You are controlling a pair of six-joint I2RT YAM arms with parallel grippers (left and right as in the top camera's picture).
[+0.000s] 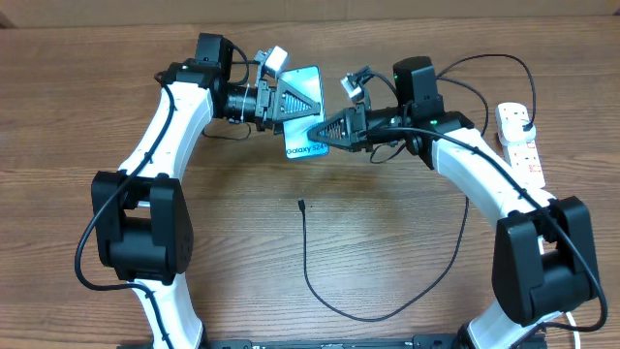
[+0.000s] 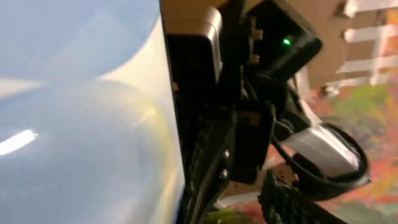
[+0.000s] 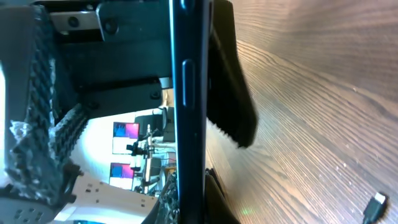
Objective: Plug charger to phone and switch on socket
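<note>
Now in hand: the phone [image 1: 306, 145] is being readied for plugging; it is lifted off the tabletop [image 1: 242, 242] toward the middle of the far edge, tilted, with both arms at it.
Right tool [image 1: 334, 129]: clenched on the phone's lower edge; the right wrist view shows the dark frame running edge-on between its fingers.
Left tool [image 1: 286, 102]: spread wide across the phone's upper half; whether it grips or merely brackets it cannot be told.
Charger [image 1: 302, 233]: lying on the tabletop, its connector tip [image 1: 301, 204] near the middle and untouched; the cable loops toward the near edge, then back to the right.
Socket [image 1: 520, 145]: at the right edge near the far right corner; a black plug seems seated at its far end. The switch state is too small to read.
Next move, as judged: one arm must steady the phone with its port exposed while the other frees itself to fetch the tip; aligning so small a connector will need care.
Surface: brown wood-grain tabletop, matte.
Room: blurred; bright screens and equipment show beyond the tabletop in the right wrist view.
</note>
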